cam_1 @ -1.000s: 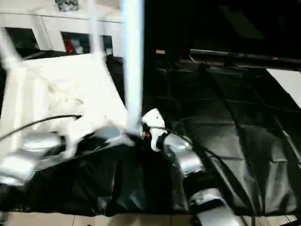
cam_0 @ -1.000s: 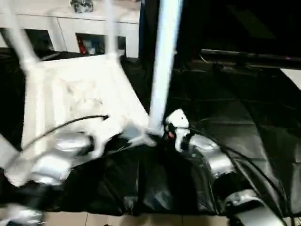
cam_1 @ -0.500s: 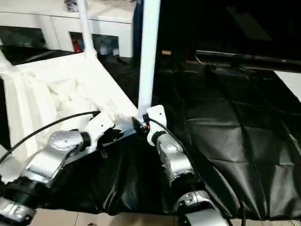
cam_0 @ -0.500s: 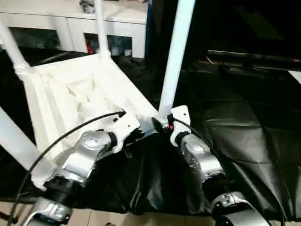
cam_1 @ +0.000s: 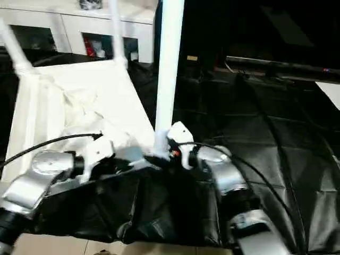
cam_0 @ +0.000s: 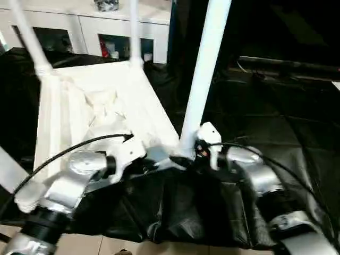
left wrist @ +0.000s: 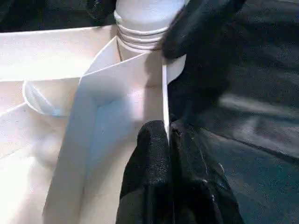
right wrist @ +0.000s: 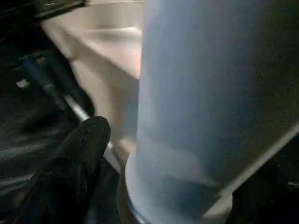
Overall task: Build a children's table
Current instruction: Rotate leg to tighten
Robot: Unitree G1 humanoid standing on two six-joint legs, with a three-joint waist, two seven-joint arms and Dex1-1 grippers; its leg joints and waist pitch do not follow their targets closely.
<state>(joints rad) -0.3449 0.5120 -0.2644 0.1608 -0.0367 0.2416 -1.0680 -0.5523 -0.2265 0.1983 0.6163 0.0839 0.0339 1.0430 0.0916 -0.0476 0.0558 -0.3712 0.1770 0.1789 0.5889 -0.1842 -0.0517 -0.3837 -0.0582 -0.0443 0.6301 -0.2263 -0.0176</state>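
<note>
The children's table lies upside down, its white ribbed top [cam_0: 106,106] on the black cover. Legs stand in the far sockets [cam_0: 29,37] [cam_0: 134,32], and one rises at the near left [cam_0: 10,170]. The near-right leg [cam_0: 204,69] stands upright in its corner socket. My left gripper [left wrist: 167,128] is shut on the top's thin rim wall just beside that socket. My right gripper [cam_0: 188,151] straddles the base of this leg [right wrist: 201,93]. It is open, and one finger [right wrist: 86,137] stands slightly off the leg.
A white cabinet [cam_0: 79,26] with glass doors runs along the back. The black-covered table [cam_0: 276,122] stretches to the right, wrinkled at its front edge [cam_0: 175,212]. A black cable [cam_0: 69,151] arcs over my left forearm. Light floor [cam_0: 106,247] shows in front.
The head camera has shifted. My right forearm now reaches the leg's base from further right, and its fingers have spread. The left gripper keeps its hold on the rim.
</note>
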